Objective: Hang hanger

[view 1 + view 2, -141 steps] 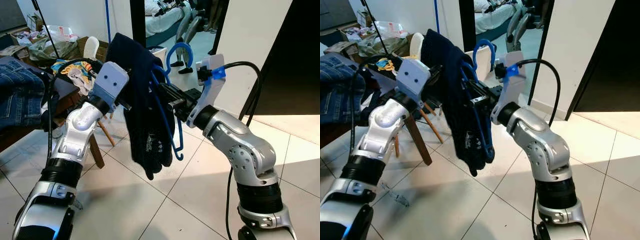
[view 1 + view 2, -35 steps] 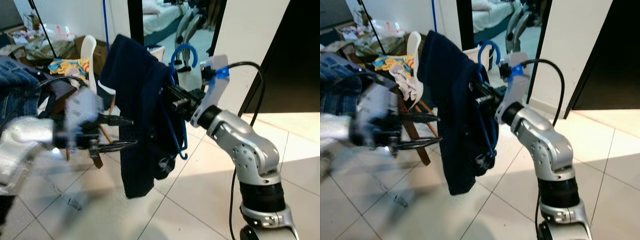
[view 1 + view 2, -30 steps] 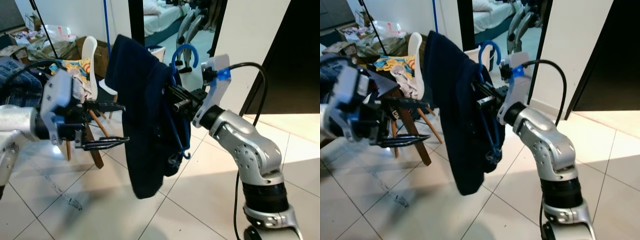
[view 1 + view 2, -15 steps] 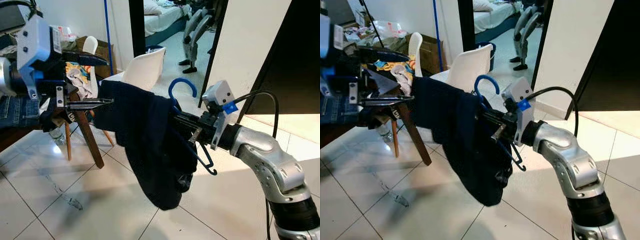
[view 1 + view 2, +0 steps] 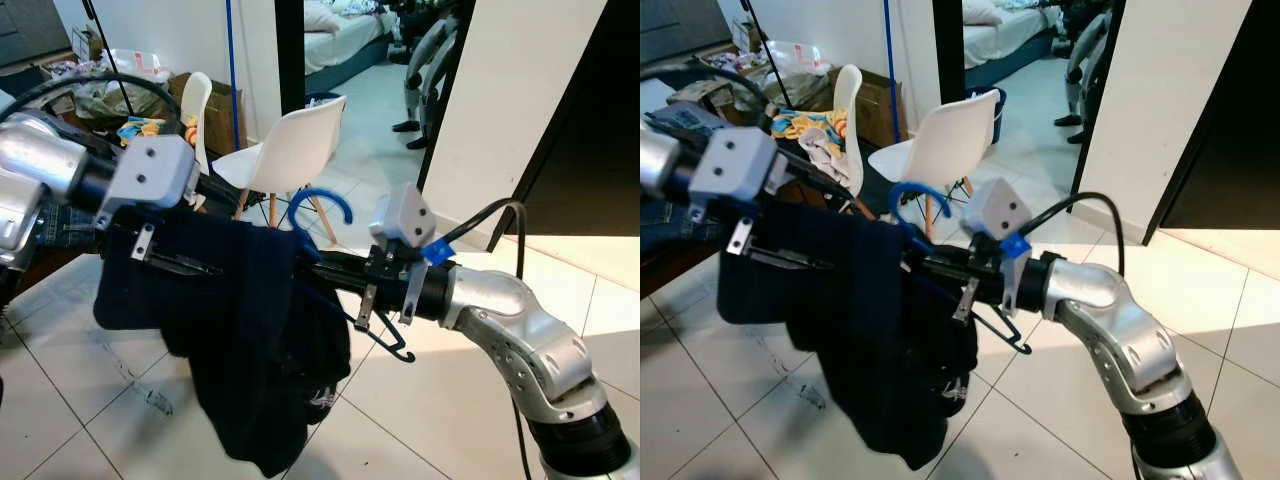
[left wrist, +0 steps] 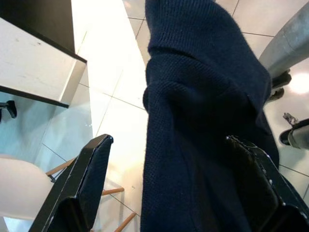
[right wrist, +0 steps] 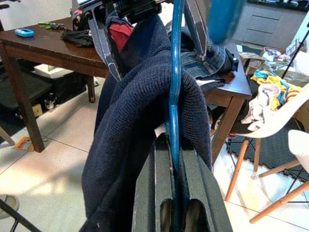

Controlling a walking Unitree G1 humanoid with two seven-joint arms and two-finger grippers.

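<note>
A blue plastic hanger carries a dark navy knit garment that droops toward the floor. My right gripper reaches in from the right and is shut on the hanger's neck. In the right wrist view the blue hanger runs up from between the closed fingers, with the garment folded over it. My left gripper comes from the left at the garment's upper left part. In the left wrist view its two fingers stand wide apart with the garment between them.
Two white chairs stand behind the arms. A dark wooden table piled with clothes is on the left. A white wall pillar and a dark doorway are on the right. Tiled floor lies below.
My left gripper has come down from the upper left and now straddles the garment. The right arm and hanger have sunk a little and the garment hangs lower. The camera has shifted.
</note>
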